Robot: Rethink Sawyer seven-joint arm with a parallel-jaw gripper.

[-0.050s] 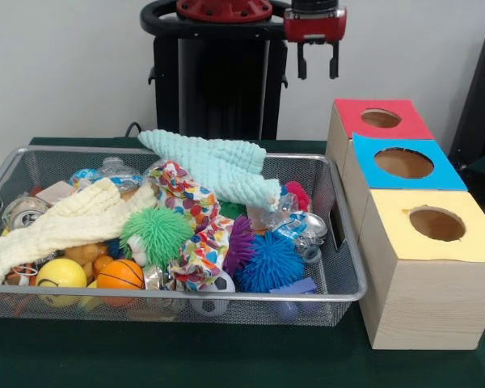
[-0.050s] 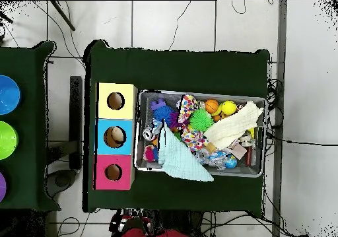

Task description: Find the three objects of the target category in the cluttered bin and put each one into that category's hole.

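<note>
the end effector [image 1: 316,61] hangs spread and empty clear of the wire bin [image 1: 349,275]; seemingly nothing sorted yet, all three objects remain.

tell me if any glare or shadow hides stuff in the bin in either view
Front view: even light, no glare; the mesh bin shades only its lowest items slightly. Overhead view: flat light, the cloths read clearly, small toys blend together.

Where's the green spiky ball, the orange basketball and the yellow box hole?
green spiky ball [image 1: 155,234], front view, middle of its spikes
orange basketball [image 1: 120,275], front view, its front
yellow box hole [image 1: 436,224], front view, hole's centre
</note>
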